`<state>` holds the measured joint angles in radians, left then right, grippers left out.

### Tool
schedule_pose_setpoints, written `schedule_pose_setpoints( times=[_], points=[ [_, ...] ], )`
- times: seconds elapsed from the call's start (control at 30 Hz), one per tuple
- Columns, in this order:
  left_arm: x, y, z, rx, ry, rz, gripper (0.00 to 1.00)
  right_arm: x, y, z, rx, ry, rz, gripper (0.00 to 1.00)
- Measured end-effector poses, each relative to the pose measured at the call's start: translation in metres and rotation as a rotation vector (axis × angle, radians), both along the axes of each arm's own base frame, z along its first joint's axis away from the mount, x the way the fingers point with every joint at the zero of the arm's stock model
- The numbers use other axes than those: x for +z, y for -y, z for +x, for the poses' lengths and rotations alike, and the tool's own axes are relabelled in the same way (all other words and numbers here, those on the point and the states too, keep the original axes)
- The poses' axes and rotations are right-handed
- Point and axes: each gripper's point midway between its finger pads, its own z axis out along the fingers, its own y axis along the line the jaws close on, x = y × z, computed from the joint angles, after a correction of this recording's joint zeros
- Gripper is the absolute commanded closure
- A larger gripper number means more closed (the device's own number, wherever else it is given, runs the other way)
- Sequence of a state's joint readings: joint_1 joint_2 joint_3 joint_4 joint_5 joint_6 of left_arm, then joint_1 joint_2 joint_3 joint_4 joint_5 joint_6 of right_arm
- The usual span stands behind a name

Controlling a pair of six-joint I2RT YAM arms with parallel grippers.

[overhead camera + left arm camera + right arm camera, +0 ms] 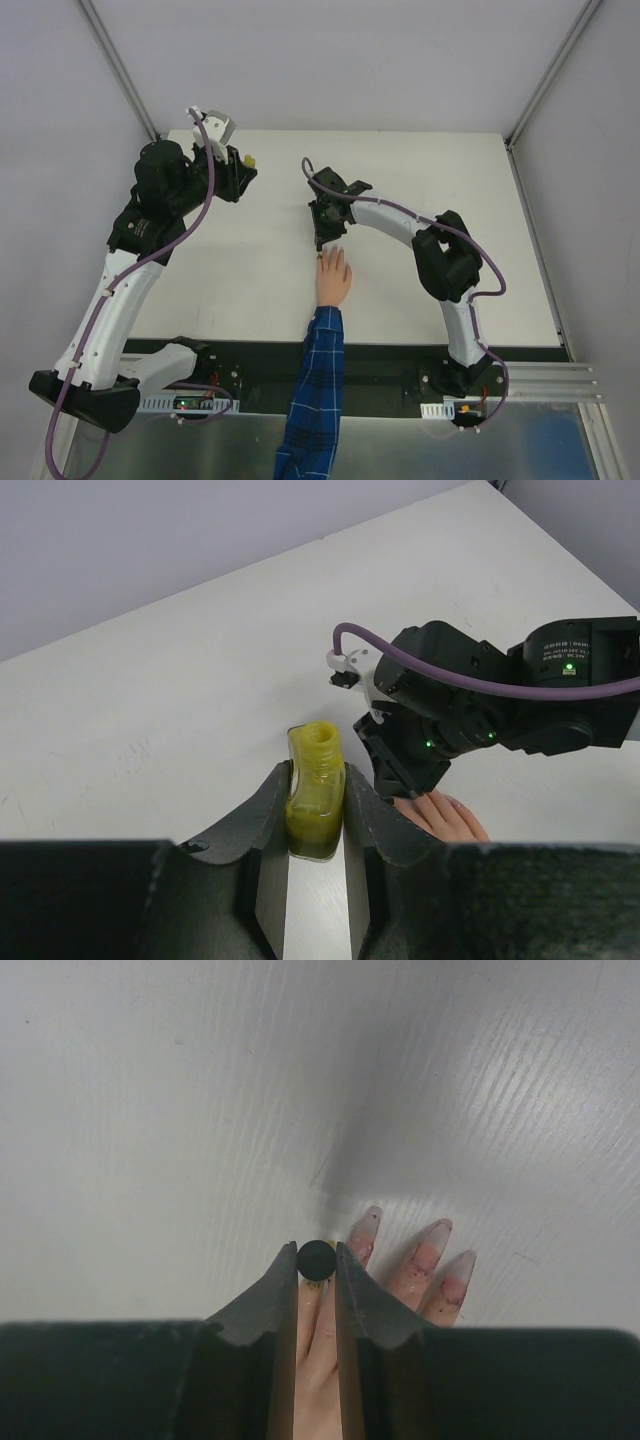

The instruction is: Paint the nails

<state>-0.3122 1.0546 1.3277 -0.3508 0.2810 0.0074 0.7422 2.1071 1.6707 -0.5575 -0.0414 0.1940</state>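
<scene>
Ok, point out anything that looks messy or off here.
The nails look blotchy: uneven pink-red patches and dark specks, some seemingly on the skin of the hand. The yellow bottle is held uncapped between the left fingers; a black cap sits in the right fingers. No spill visible.

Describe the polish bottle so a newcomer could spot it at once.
Start at the far left part of the white table. There the left gripper is shut on the polish bottle. It is the only yellow-green glass thing in view, small and uncapped, apart from the mannequin hand and the right gripper with the black cap.
</scene>
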Motion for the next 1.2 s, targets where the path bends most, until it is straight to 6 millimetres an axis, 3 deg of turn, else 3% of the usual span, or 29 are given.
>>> schedule_pose_setpoints(
  times=[0.43, 0.6, 0.77, 0.87, 1.0, 1.2],
  points=[
    [-0.001, 0.000, 0.000, 0.000, -0.001, 0.000, 1.00, 0.002, -0.001, 0.001, 0.000, 0.003, 0.003, 1.00],
    [-0.001, 0.000, 0.000, -0.001, -0.001, 0.000, 1.00, 0.016, -0.006, 0.007, -0.001, 0.019, 0.023, 1.00],
    [0.001, 0.001, -0.002, 0.004, -0.011, -0.021, 1.00, 0.073, -0.026, 0.029, 0.001, 0.100, 0.112, 1.00],
    [0.004, 0.000, -0.006, 0.011, -0.010, -0.045, 1.00, 0.104, -0.027, 0.034, -0.004, 0.150, 0.156, 1.00],
    [0.007, -0.003, -0.021, 0.018, -0.002, -0.091, 1.00, 0.136, -0.010, 0.032, -0.026, 0.190, 0.176, 1.00],
    [0.000, -0.004, -0.049, 0.002, 0.010, -0.186, 1.00, 0.185, 0.034, 0.015, -0.054, 0.274, 0.202, 1.00]
  ],
)
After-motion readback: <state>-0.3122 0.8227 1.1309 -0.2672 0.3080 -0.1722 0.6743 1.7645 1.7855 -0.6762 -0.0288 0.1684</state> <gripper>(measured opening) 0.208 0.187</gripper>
